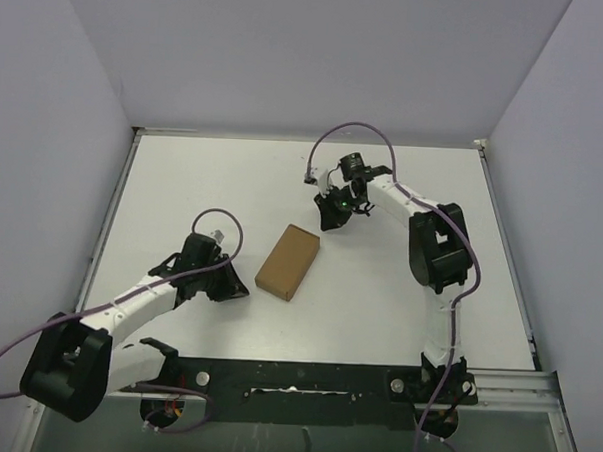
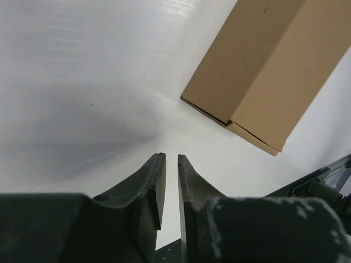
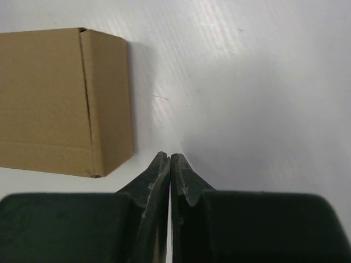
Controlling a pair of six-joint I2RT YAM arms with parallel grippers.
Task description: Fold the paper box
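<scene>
The paper box (image 1: 288, 261) is a closed brown cardboard rectangle lying flat near the middle of the white table. It shows at the upper right of the left wrist view (image 2: 269, 66) and at the left of the right wrist view (image 3: 60, 101). My left gripper (image 1: 237, 286) sits just left of the box, apart from it; its jaws stand a narrow slit apart with nothing between them (image 2: 171, 158). My right gripper (image 1: 332, 217) is a little beyond the box's far right corner, not touching it, shut and empty (image 3: 169, 156).
White walls enclose the table (image 1: 183, 181) on three sides. A black rail (image 1: 305, 378) with the arm bases runs along the near edge. Purple cables (image 1: 356, 128) loop over both arms.
</scene>
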